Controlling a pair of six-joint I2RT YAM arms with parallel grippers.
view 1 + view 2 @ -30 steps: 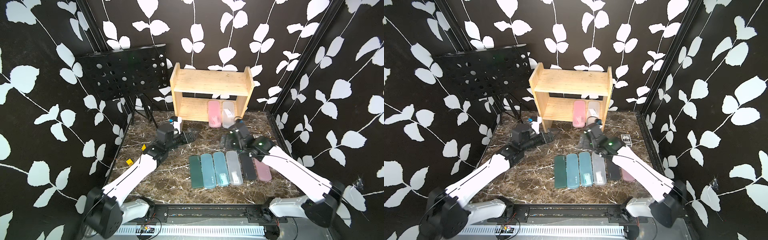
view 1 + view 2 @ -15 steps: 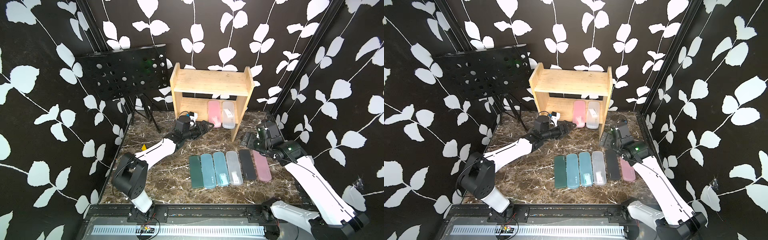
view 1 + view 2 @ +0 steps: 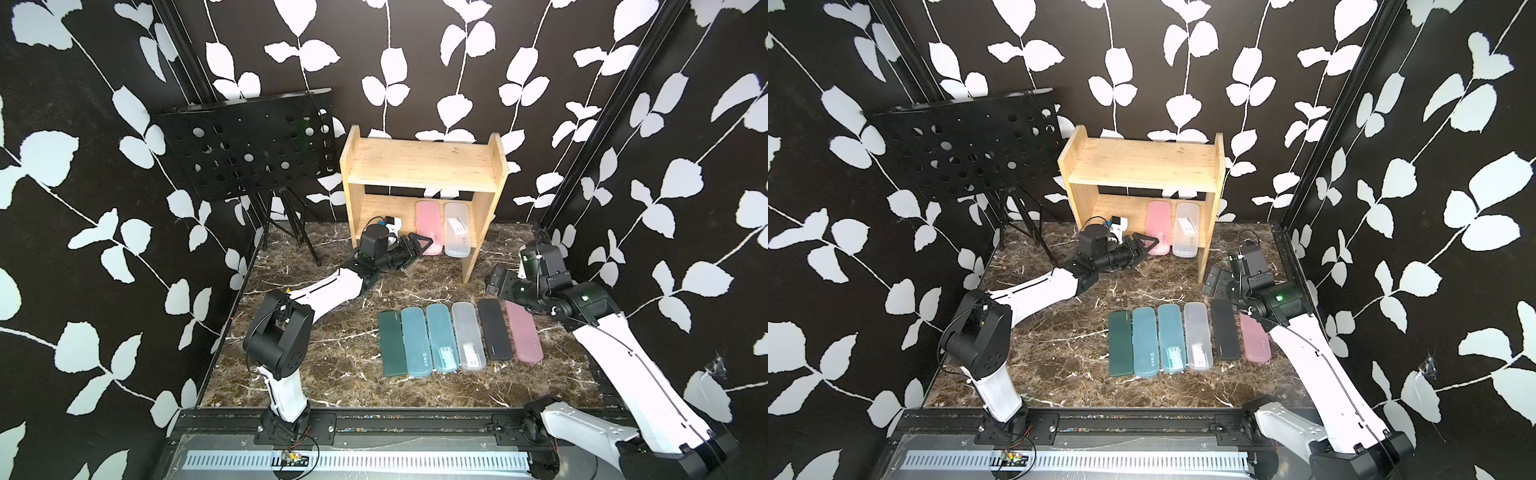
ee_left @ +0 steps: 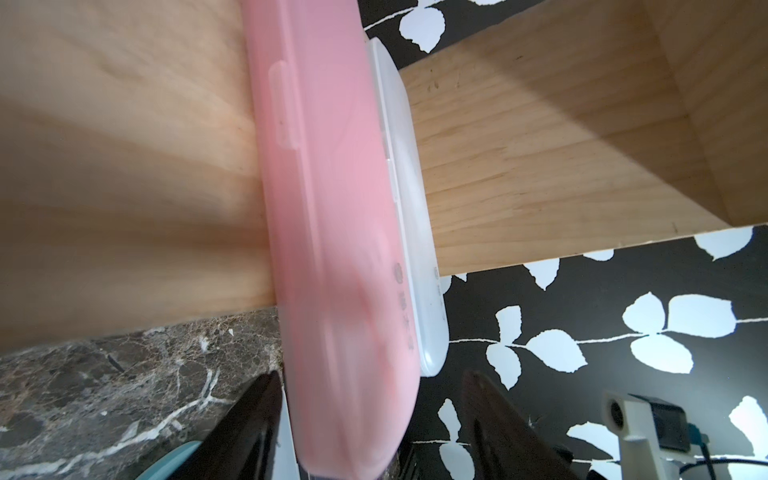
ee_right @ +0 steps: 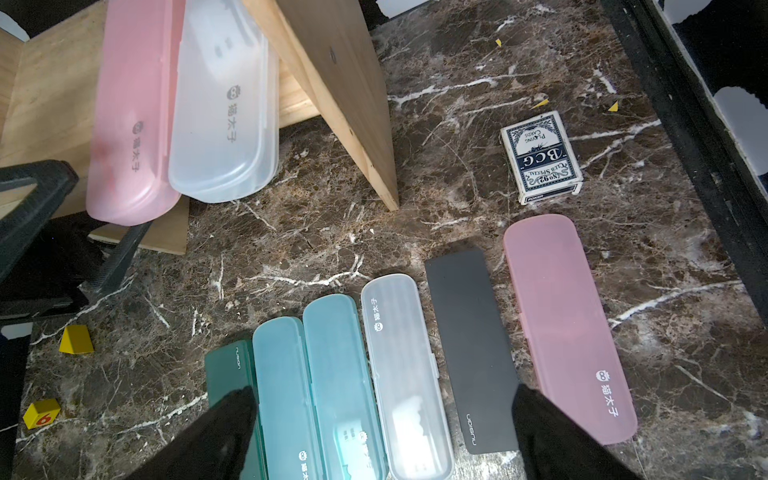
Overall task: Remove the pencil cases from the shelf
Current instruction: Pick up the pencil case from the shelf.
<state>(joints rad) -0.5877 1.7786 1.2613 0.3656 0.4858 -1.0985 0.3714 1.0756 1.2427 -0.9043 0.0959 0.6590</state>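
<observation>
The wooden shelf (image 3: 419, 166) stands at the back, and its lower tier holds a pink pencil case (image 3: 428, 218) and a frosted clear one (image 3: 456, 228), side by side and overhanging the front edge. My left gripper (image 4: 370, 382) is open around the pink case's near end. One finger (image 4: 257, 411) lies against the case and the other stands apart from it. Several more pencil cases lie in a row on the table: dark green (image 3: 390, 345), two teal (image 3: 415, 343), clear (image 3: 467, 336), black (image 3: 494, 330) and pink (image 3: 523, 332). My right gripper (image 5: 384, 395) hangs open and holds nothing above that row.
A black perforated music stand (image 3: 253, 145) on a tripod stands to the left of the shelf. A box of playing cards (image 5: 540, 158) lies on the marble table (image 3: 332, 374) right of the shelf's side panel. Two small yellow blocks (image 5: 76, 340) lie near the left arm.
My left arm has reached forward to the shelf and its jaws have narrowed around the pink case's end. My right arm has drawn back to the right, away from the shelf.
</observation>
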